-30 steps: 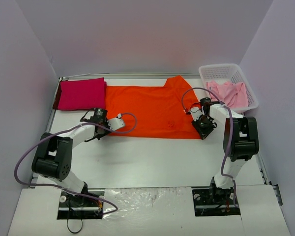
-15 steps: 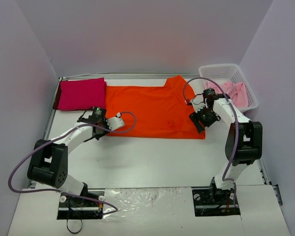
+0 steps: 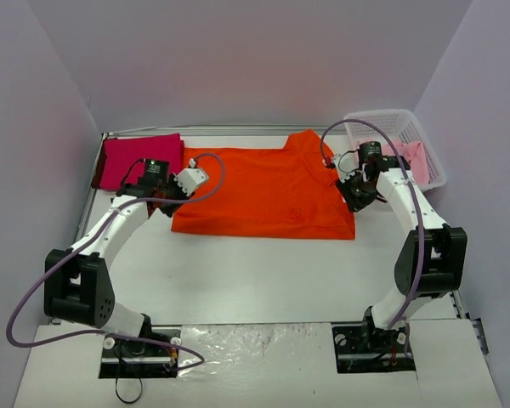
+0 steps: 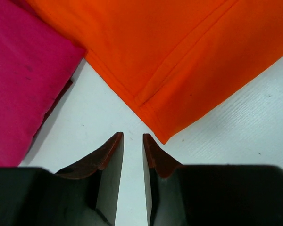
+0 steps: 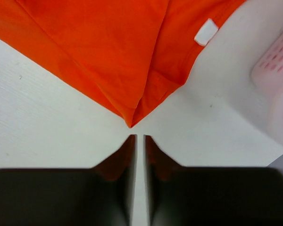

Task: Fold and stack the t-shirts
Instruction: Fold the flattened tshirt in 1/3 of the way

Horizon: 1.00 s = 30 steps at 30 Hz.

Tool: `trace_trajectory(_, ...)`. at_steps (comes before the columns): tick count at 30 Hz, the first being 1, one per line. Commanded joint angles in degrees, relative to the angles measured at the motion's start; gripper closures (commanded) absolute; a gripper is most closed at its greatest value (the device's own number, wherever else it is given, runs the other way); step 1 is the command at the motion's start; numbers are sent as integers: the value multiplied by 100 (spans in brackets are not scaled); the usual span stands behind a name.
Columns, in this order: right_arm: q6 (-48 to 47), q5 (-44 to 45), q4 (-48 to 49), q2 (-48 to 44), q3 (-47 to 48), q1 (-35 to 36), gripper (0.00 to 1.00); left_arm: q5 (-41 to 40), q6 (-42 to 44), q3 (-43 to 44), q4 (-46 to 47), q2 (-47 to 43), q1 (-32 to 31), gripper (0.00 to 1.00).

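The bright orange t-shirt (image 3: 263, 191) lies spread flat across the middle of the table. It fills the top of the left wrist view (image 4: 179, 56) and of the right wrist view (image 5: 108, 47). The magenta-red t-shirt (image 3: 136, 161) lies folded at the back left and shows in the left wrist view (image 4: 23, 84). The pale pink t-shirt (image 3: 412, 157) lies in the basket. My left gripper (image 3: 166, 197) (image 4: 133, 135) is empty, its jaws a narrow gap apart, just short of an orange corner. My right gripper (image 3: 354, 194) (image 5: 140, 136) is empty, nearly closed, just short of another orange corner.
A white lattice basket (image 3: 382, 119) stands at the back right, and its pink-tinted wall (image 5: 278, 70) shows in the right wrist view. A white label (image 5: 206, 32) sits on the orange shirt's hem. Walls enclose the table on three sides.
Both grippers have moved from the orange shirt's near edge toward the back along its sides. The left one went toward the magenta-red shirt, the right one toward the basket. The orange shirt's left edge shifted slightly left.
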Motion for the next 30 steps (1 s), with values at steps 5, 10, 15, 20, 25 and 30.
trace_trajectory(5, -39, 442, 87, -25, -685, 49, 100, -71, -266, -291, -52, 229, -165, 97)
trace_trajectory(10, 13, 117, 114, 502, -501, 75, 100, 167, -540, -18, -9, 739, -235, 98)
trace_trajectory(15, 49, 46, 132, 1048, -264, 110, 100, -79, -426, -53, 272, 915, -376, 98)
trace_trajectory(20, 128, 11, 184, 1522, 34, 181, 100, -334, -400, -18, 554, 1223, -376, 98)
trace_trajectory(25, 136, 90, 193, 1839, 97, 233, 100, -395, -260, 105, 406, 1714, -385, 97)
trace_trajectory(30, 128, 169, 237, 2015, 27, 225, 100, -641, -180, 299, 71, 2049, -376, 98)
